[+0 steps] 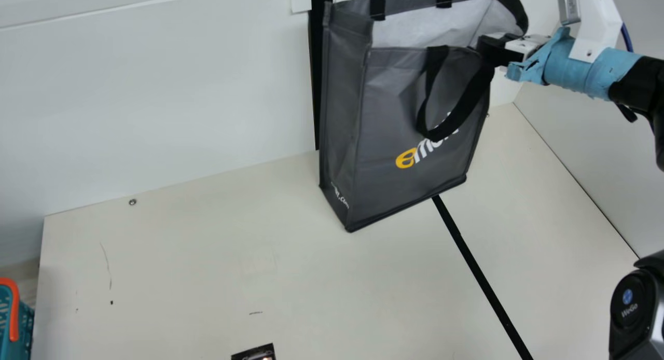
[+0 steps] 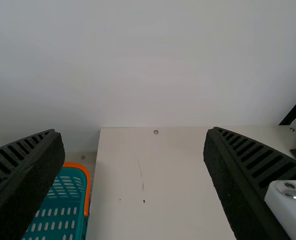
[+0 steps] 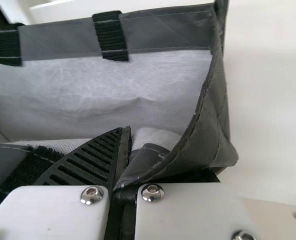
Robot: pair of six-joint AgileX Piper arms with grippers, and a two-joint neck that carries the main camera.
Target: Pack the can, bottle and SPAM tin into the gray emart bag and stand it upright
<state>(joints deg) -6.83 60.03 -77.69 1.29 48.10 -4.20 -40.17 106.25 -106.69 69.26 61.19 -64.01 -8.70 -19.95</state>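
The right gripper [image 1: 488,47] is clutching the nearly upright gray emart bag [image 1: 410,111] at upper right, the left gripper [image 2: 133,132] is gaping empty, and, packing being impossible to confirm, steadying and release are seemingly pending

High main view, closer right, bag [image 1: 389,100] shared

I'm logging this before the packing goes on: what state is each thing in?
Gray bag: roughly upright, mouth open.
Front handle: drooping down the bag's face.
Right gripper: closed on the bag's rim.
Left gripper: open, nothing between its fingers.
Teal basket: contents can't be told.
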